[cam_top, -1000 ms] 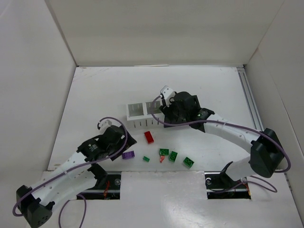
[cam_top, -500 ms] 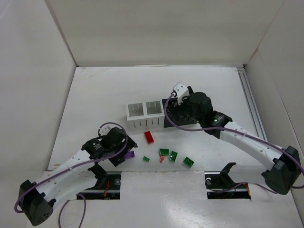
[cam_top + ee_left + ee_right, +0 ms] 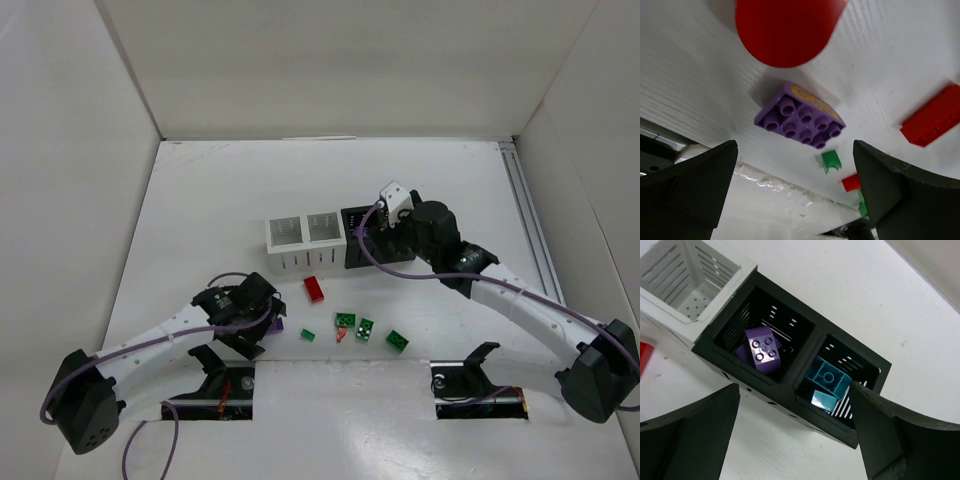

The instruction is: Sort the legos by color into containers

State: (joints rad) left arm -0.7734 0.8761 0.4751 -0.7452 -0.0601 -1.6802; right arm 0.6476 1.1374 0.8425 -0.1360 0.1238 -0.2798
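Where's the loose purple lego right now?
In the left wrist view, the purple lego lies on the table centred ahead of the open left gripper, beside a round red piece.

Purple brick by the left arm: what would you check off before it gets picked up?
1. Left gripper open: ok, jaws wide apart.
2. Purple brick between the fingers: ok, lying flat, studs up.
3. Red rounded piece clear of the brick: cannot tell, very close.
4. Small green piece clear: ok, apart from the brick.
5. Black bin holding purple pieces has room: ok.
6. Right gripper out of the way: ok, open above the black bins.
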